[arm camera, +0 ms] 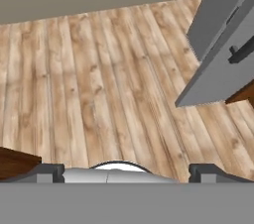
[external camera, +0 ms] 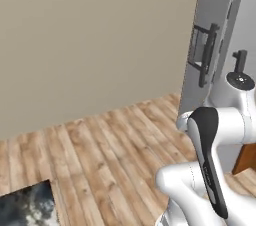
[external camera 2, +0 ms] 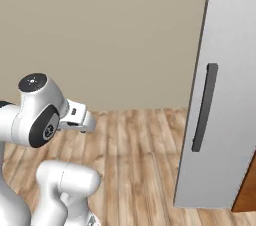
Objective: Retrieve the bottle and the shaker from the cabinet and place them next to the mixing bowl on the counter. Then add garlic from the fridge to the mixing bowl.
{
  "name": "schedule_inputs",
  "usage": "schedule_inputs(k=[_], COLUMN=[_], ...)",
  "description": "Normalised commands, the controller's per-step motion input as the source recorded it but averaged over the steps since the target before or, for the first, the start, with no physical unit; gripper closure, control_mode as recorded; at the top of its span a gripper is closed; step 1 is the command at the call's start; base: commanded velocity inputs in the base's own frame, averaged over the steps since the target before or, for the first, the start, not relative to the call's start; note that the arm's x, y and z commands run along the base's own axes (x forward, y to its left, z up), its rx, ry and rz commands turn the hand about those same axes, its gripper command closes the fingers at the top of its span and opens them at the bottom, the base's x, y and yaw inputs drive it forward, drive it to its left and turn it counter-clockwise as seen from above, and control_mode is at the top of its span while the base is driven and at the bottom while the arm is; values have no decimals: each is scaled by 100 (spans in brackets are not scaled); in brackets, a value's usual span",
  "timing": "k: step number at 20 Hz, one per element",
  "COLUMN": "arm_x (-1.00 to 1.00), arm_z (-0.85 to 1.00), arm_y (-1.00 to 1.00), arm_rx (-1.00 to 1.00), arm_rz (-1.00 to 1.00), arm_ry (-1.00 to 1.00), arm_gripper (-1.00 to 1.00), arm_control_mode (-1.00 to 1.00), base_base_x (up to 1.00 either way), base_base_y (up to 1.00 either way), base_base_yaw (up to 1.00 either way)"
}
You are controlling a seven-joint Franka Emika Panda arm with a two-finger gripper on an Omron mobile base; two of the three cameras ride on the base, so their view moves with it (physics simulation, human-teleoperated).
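Mobile arm facing the fridge (external camera 2: 225, 95) across a wooden floor (external camera: 110, 155). In the left base view the arm rises at the lower right, its white links and dark joint covers folded in front of the grey fridge doors; one door stands at the upper right with a dark bracket-like handle (external camera: 206, 54), and a second dark handle (external camera: 241, 60) shows further right. In the right base view the same appliance fills the right side as a tall grey door bearing a long dark vertical handle (external camera 2: 204, 107). A strip of brown wood (external camera 2: 246, 190) shows at its lower right edge.

The pincer (arm camera: 126, 171) is seen in the hand view, looking down at the plank floor; its two finger tips (arm camera: 47, 172) sit far apart at the bottom, so the jaws are spread wide with nothing between them. Two grey door panels (arm camera: 218, 44) with dark handles lie at the upper right of that view, well apart from the tips.

A plain beige wall (external camera: 90, 35) closes the scene behind. A dark mottled panel (external camera: 27, 205) lies at the lower left of the left base view.

The fridge, where the garlic is kept, stands to the right, ahead of the arm.
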Motion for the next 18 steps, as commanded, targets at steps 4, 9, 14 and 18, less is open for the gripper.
schedule_inputs(k=[4,9,14,18], arm_x=[0,0,0,0], arm_z=[0,0,0,0], arm_y=[0,0,0,0], arm_rx=[0,0,0,0], arm_rz=[0,0,0,0], arm_ry=[0,0,0,0], arm_gripper=[-100,-100,-100,-100], arm_control_mode=[100,100,100,100], base_base_x=[43,56,72,100], base_base_y=[95,73,16,5], base_base_yaw=[-34,-31,-32,-28])
